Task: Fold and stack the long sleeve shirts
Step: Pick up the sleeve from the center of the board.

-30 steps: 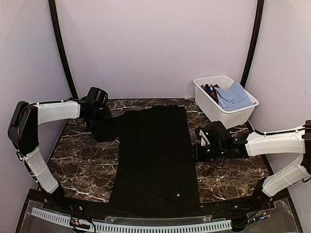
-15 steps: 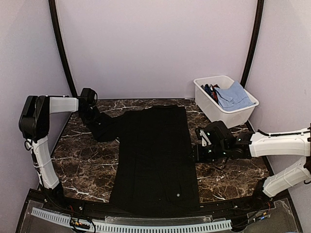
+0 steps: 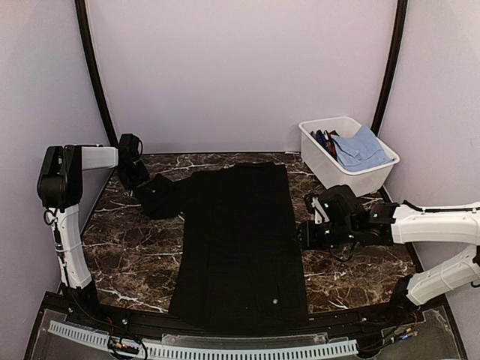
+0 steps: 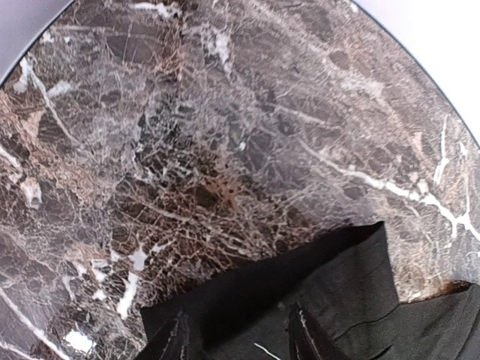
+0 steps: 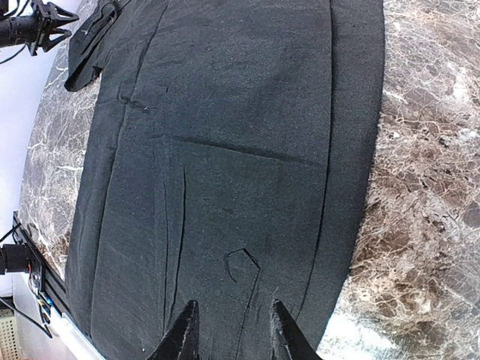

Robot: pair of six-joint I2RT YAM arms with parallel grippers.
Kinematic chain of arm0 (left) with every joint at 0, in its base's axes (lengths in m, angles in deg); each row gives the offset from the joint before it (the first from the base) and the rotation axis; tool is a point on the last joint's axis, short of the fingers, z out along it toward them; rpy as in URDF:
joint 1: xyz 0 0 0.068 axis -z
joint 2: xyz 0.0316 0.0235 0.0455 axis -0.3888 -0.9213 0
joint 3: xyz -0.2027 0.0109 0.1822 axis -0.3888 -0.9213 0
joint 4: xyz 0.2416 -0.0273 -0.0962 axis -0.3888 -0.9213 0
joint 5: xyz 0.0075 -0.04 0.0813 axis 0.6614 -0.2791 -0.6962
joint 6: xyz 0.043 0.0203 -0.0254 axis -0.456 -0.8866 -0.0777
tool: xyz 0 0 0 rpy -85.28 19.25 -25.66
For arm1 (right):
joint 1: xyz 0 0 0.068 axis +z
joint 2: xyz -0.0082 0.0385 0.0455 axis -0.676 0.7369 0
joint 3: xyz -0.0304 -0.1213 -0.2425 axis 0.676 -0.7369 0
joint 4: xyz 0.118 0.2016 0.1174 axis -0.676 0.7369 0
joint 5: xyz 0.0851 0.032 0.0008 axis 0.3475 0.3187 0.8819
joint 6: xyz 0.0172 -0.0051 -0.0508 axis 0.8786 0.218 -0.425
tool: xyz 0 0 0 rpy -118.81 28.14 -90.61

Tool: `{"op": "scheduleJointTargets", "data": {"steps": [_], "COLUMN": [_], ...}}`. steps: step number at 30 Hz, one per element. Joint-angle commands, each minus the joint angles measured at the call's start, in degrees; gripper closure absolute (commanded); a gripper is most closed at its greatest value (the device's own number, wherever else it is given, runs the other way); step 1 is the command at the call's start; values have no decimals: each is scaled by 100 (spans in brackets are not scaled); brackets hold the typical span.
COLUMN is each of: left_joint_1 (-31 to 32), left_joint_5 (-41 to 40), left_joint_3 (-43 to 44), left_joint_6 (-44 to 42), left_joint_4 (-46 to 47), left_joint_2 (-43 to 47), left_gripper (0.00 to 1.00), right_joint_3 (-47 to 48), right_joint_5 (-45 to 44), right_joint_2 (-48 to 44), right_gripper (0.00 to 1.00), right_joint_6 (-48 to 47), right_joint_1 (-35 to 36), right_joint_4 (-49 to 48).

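One long sleeve shirt, plain black, lies flat along the middle of the table, with a tiny white button near its front hem. Its left sleeve stretches out to the back left. There my left gripper sits low over the sleeve's end. In the left wrist view its jaws stand apart, with flat sleeve cloth between and under them. My right gripper hovers at the shirt's right edge. Its jaws are open over smooth cloth.
A white bin stands at the back right and holds a folded blue cloth and darker items. Brown marble table shows on both sides of the shirt. Purple walls close in the back and sides.
My left arm has swung toward the left wall, carrying its gripper left along the sleeve's end. The shirt body has not moved, and the right gripper has stayed in place.
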Motion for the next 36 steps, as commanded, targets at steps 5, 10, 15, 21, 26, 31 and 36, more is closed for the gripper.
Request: {"op": "scheduleJointTargets", "data": {"steps": [5,10,15,21,26,31,36], "left_joint_1": [-30,-26,-27,-20,-8,137,380], "left_joint_5": [287,396,425,378,417,486,672], "left_joint_3": [4,-18,-76,-218,-247,-444,-671], "left_joint_6": [-141,-208,-240,-304,-415,-584,-761], "left_joint_4": [-108,-87,-138,-72,-56,50,101], "left_joint_2": [-51,-53,-31,18,97,571,1219], "left_gripper": [58,63,69,82,99,100,100], "right_joint_3": [33,37,28,28,42,82,277], "right_joint_5": [-85,-82,-77,-61,-43,-27,-25], "right_joint_2": [-94,-62,-37,-7,34,105,299], "right_gripper": [71,71,71,71,71,71,71], "right_joint_6": [75,77,85,70,63,34,-70], "right_joint_1": [62,62,72,81,81,89,114], "right_joint_4": [-92,-109,-137,-149,-178,-237,-274]}}
